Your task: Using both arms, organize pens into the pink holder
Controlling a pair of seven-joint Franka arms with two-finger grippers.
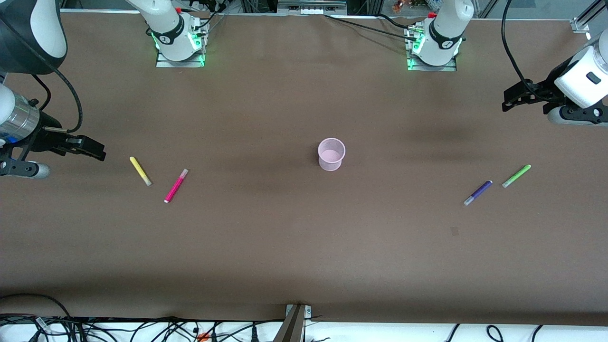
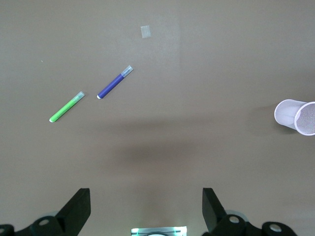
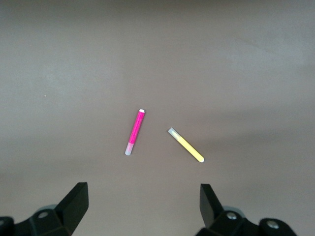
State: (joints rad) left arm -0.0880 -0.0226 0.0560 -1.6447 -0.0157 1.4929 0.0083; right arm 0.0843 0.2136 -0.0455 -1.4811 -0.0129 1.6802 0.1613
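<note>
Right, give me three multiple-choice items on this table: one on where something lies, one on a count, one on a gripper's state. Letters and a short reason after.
1. Where does the pink holder stand?
A. mid-table, between the two pairs of pens
B. beside the yellow pen
C. at the table edge nearest the front camera

2. How many pens lie on the table?
A. two
B. three
C. four

3. What state is the left gripper in?
A. shut on the purple pen
B. open, holding nothing
C. shut, empty

Answers:
1 A, pens lie toward each end of the table with the holder between.
2 C: yellow pen, magenta pen, purple pen, green pen.
3 B, its fingers stand wide apart over bare table.
</note>
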